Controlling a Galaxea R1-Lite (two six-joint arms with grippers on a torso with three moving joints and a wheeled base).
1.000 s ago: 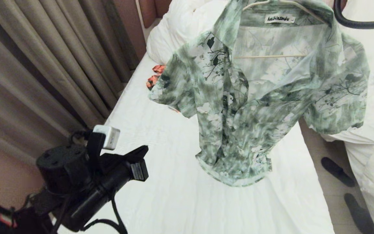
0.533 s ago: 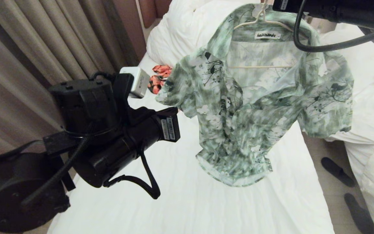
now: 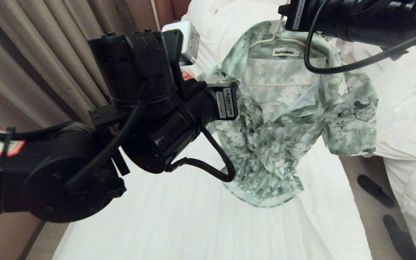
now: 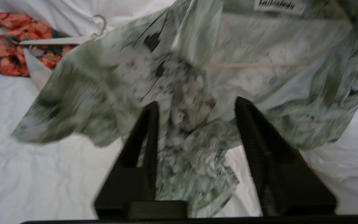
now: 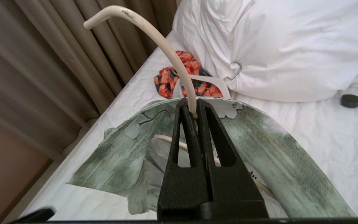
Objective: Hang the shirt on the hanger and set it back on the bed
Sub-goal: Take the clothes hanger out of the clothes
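Note:
The pale green floral shirt (image 3: 287, 119) hangs open-fronted on the thin cream hanger (image 3: 265, 38) above the bed (image 3: 179, 216); its hem rests on the sheet. My right gripper (image 5: 193, 104) is shut on the hanger (image 5: 166, 46) at the foot of its hook, just above the shirt's collar (image 5: 278, 149). The right arm (image 3: 338, 14) reaches in along the top of the head view. My left gripper (image 4: 196, 102) is open and points at the shirt's front (image 4: 182, 149), which fills the gap between its fingers. Whether they touch the cloth I cannot tell.
An orange-and-black floral garment (image 5: 194, 71) on a thicker white hanger (image 5: 216, 81) lies near the bunched duvet (image 5: 275, 46). A small black object (image 5: 350, 100) sits on the sheet. Curtains (image 3: 49, 54) hang on the left; another bed (image 3: 410, 108) and dark slippers (image 3: 374, 189) are on the right.
My left arm has risen and swung in towards the shirt. The right arm has come into view at the top, bringing the hanger and shirt lower and to the left.

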